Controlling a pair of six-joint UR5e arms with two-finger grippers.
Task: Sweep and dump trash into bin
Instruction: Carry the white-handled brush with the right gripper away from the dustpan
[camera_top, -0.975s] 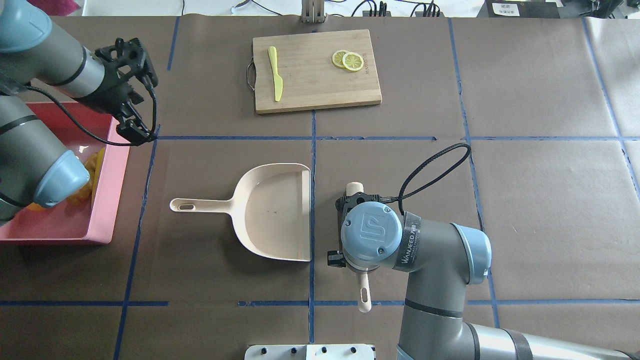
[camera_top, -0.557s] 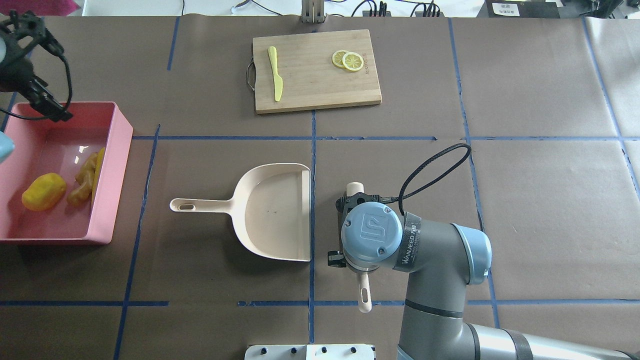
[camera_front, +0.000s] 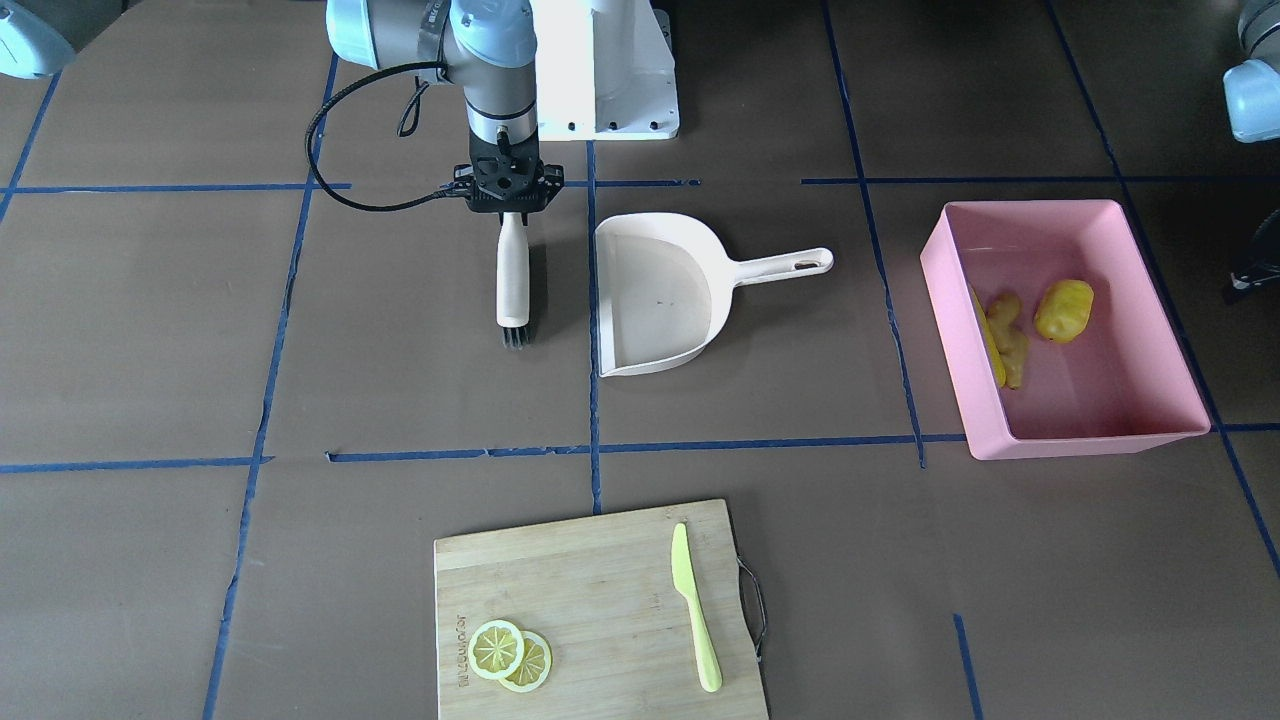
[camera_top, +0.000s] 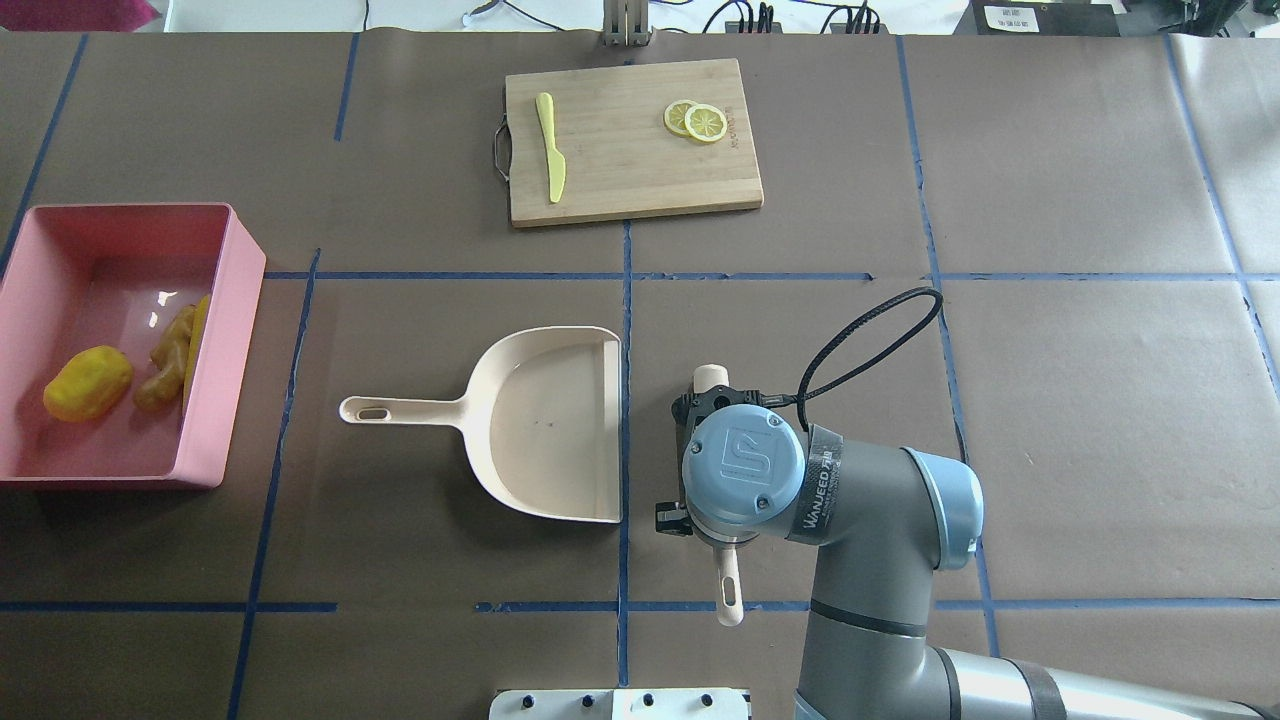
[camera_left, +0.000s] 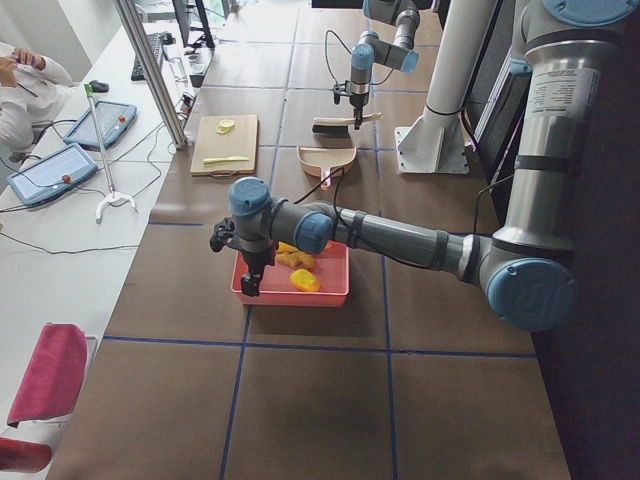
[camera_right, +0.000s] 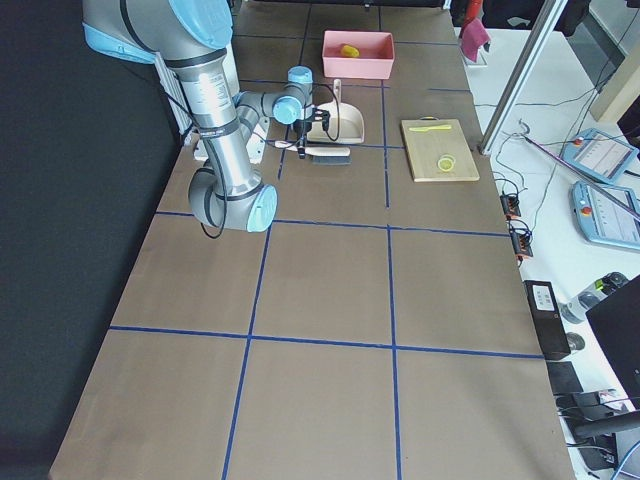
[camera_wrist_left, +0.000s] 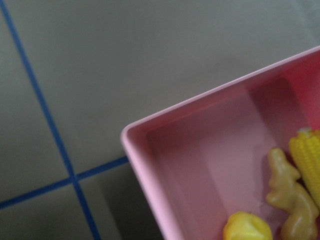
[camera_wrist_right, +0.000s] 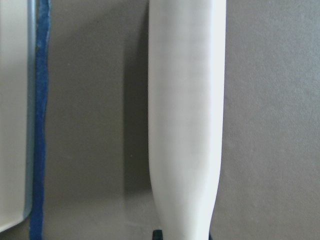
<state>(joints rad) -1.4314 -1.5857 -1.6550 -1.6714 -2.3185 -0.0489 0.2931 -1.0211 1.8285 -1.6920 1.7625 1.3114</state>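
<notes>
The pink bin (camera_top: 236, 300) stands at the table's left and also shows in the front view (camera_front: 1090, 440). In it lie the yellow fruit (camera_top: 88, 382), the ginger root (camera_top: 168, 360) and the corn cob (camera_top: 197, 345). My left gripper (camera_left: 250, 272) hangs by the bin's outer corner, outside the overhead view; I cannot tell if it is open. The left wrist view shows that bin corner (camera_wrist_left: 131, 135) from above. My right gripper (camera_front: 507, 208) is shut on the handle of a cream brush (camera_front: 512, 285), right of the empty cream dustpan (camera_top: 550, 420).
A wooden cutting board (camera_top: 630, 170) lies at the far middle with a light-green knife (camera_top: 550, 146) and two lemon slices (camera_top: 697, 121). The dustpan's handle (camera_top: 400, 410) points toward the bin. The robot's base (camera_front: 605, 90) stands at the near edge.
My left arm has drawn back to the left, off the bin and out of the overhead view, so the trash in the bin shows. The right arm and brush have not moved.
</notes>
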